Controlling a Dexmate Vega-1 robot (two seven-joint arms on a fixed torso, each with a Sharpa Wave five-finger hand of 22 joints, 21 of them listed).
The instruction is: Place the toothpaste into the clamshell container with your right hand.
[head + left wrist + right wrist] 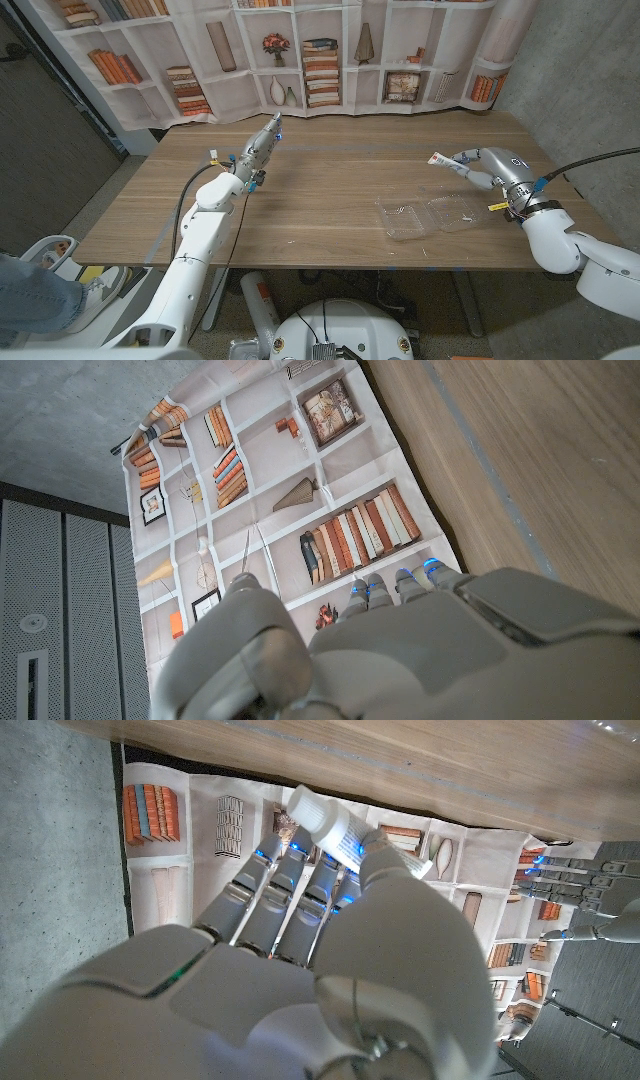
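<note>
My right hand [487, 166] is raised over the table's right side and holds a white toothpaste tube [441, 160] that sticks out toward the table's middle. In the right wrist view the toothpaste tube [335, 828] lies across the fingers [285, 890] with the thumb pressing on it. A clear clamshell container [430, 217] lies open on the table, nearer the front edge and just left of that hand. My left hand [262, 143] is at the far left part of the table, fingers stretched out together, holding nothing; its palm side shows in the left wrist view.
A bookshelf-print curtain [300, 55] hangs behind the table's far edge. A grey concrete wall [580, 70] stands to the right. A person's leg [30, 290] shows at the lower left, off the table.
</note>
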